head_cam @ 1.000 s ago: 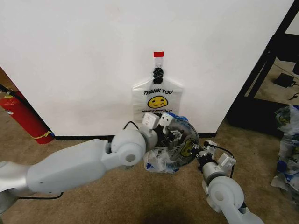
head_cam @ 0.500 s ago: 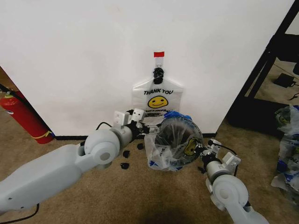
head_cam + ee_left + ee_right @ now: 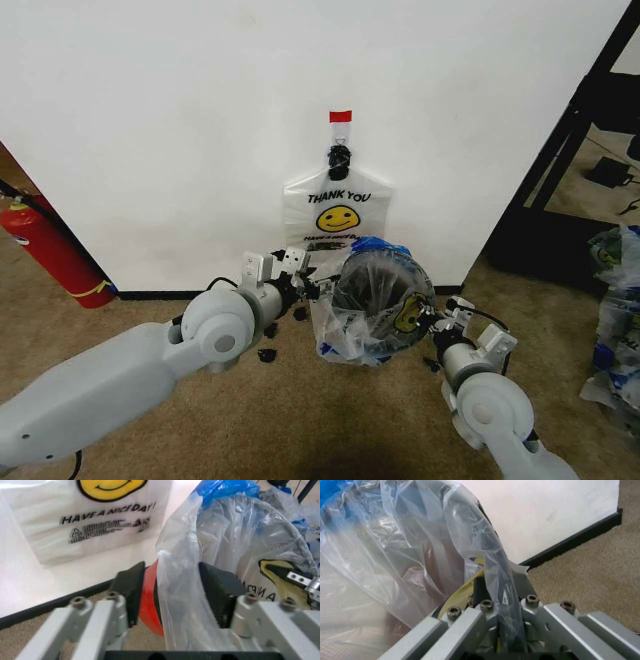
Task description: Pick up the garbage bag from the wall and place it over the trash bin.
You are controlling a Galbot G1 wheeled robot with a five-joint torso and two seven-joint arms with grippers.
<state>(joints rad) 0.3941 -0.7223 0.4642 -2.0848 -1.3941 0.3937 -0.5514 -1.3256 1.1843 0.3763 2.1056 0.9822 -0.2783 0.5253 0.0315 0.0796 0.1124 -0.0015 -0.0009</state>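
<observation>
From my head, the garbage bag (image 3: 368,305) already covers the trash bin (image 3: 378,290) below the wall (image 3: 180,130), with my left claw (image 3: 303,287) at one side of it and my right claw (image 3: 436,322) at the other. At my left wrist, the pads (image 3: 131,588) stand apart and a fold of bag lies between them, not pinched. At my right wrist, the claw (image 3: 495,603) is closed on the film. I judge the fitting step is in hand; next I must pull the edge down evenly
</observation>
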